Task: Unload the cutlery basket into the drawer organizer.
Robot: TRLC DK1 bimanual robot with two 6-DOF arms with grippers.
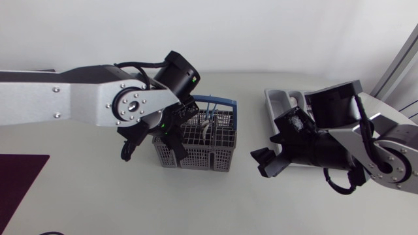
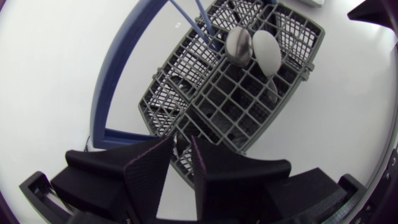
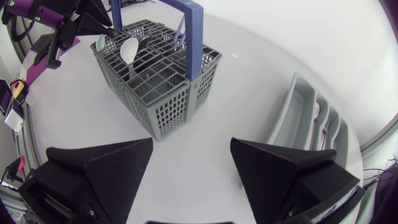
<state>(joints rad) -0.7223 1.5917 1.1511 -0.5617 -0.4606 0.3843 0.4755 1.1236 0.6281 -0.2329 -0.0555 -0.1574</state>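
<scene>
Left gripper (image 2: 182, 140) hangs over one end compartment of the grey plastic-mesh cutlery basket (image 1: 196, 158). Jaws are a narrow gap apart, with a slim metal cutlery handle (image 2: 178, 148) standing up in the gap, close to one finger; it is not clamped from both sides.

Two spoons (image 2: 238, 46) stand bowl-up in compartments at the basket's far end, beside the blue hoop handle (image 2: 118, 81) that arches across the basket's middle.

Right gripper (image 3: 193, 177) has its jaws wide open and empty, above bare white tabletop (image 1: 215, 202) just beside the basket, between it and the grey drawer organizer (image 1: 277, 98).
</scene>
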